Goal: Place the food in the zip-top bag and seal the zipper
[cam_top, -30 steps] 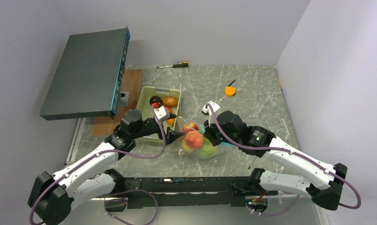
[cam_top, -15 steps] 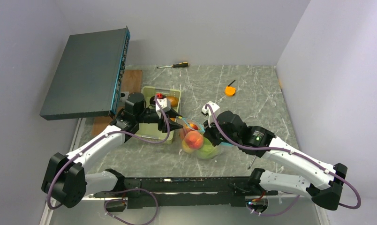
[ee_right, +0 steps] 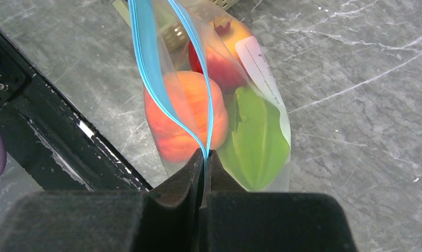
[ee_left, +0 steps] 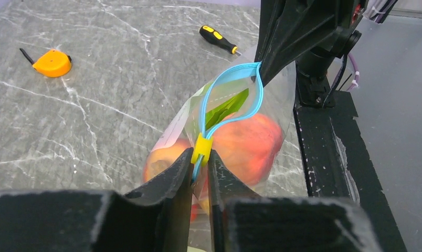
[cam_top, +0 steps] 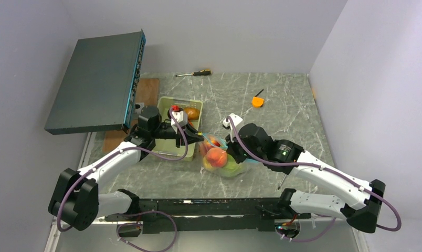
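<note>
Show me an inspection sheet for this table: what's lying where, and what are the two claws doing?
Surface: grey marbled table.
Job's things: zip-top bag with food inside; zipper gaping open; more in the green tray.
Clutter: screwdriver, orange tool, wooden board.
Grippers: left gripper shut on zipper at yellow slider; right gripper shut on the zipper partway along.
Cables: purple cables along both arms.
Surroundings: dark box at left; plain walls.

A robotics lab cell: two white robot arms (cam_top: 112, 157) (cam_top: 324, 176) on a black rail (cam_top: 209, 207) at the edge of a marbled table (cam_top: 282, 100), boxed in by bare pale walls (cam_top: 224, 31), with a screwdriver (cam_top: 196, 73), tape measure (cam_top: 257, 101) and dark electronics box (cam_top: 96, 81).
</note>
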Motion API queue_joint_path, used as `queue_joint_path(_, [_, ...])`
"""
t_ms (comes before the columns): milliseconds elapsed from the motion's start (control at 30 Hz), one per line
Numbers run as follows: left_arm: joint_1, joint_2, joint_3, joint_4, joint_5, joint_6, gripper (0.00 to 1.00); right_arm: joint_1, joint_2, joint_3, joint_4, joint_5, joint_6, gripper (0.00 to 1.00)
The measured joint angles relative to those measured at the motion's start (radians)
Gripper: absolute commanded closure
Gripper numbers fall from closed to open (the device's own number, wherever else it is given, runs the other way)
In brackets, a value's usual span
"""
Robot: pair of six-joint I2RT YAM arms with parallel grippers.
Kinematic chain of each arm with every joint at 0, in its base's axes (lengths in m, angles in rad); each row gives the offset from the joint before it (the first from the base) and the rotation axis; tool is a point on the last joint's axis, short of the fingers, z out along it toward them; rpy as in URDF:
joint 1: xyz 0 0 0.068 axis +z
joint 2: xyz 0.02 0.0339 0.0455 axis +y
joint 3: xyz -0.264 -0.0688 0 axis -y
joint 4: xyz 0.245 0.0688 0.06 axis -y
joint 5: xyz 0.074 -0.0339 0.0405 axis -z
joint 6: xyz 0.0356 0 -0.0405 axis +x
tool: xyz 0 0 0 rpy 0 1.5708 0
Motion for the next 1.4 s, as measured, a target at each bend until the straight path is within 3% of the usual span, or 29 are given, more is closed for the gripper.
queue_joint_path(67, [0.000, 0.013, 0.000, 0.010, 0.006, -0.012, 0.92, 0.000, 0.005, 0.000, 0.000, 0.000, 0.000, 0.92])
queue_joint_path(133, [0.000, 0.024, 0.000, 0.019, 0.016, -0.021, 1.00, 0.000, 0.007, 0.004, -0.002, 0.000, 0.000, 0.72])
queue_joint_path(200, [0.000, 0.030, 0.000, 0.023, 0.026, -0.024, 1.00, 0.000, 0.018, 0.026, -0.015, 0.006, -0.008, 0.54])
queue_joint_path(300, [0.000, 0.034, 0.002, 0.018, 0.043, -0.022, 1.00, 0.000, 0.048, 0.084, -0.028, 0.029, -0.019, 0.48])
queue_joint_path(533, [-0.003, 0.043, 0.029, -0.013, 0.074, -0.023, 1.00, 0.000, 0.130, 0.202, -0.008, 0.034, -0.059, 0.51])
queue_joint_path(767, [-0.017, 0.043, 0.037, -0.044, 0.096, -0.018, 1.00, 0.000, 0.166, 0.208, 0.159, -0.067, -0.104, 0.69])
queue_joint_path(1000, [-0.020, 0.043, 0.042, -0.066, 0.103, -0.015, 1.00, -0.029, 0.190, 0.201, 0.306, -0.226, -0.122, 0.68])
queue_joint_path(1400, [-0.021, 0.044, 0.048, -0.087, 0.123, -0.010, 1.00, -0.085, 0.252, 0.185, 0.339, -0.397, -0.130, 0.69])
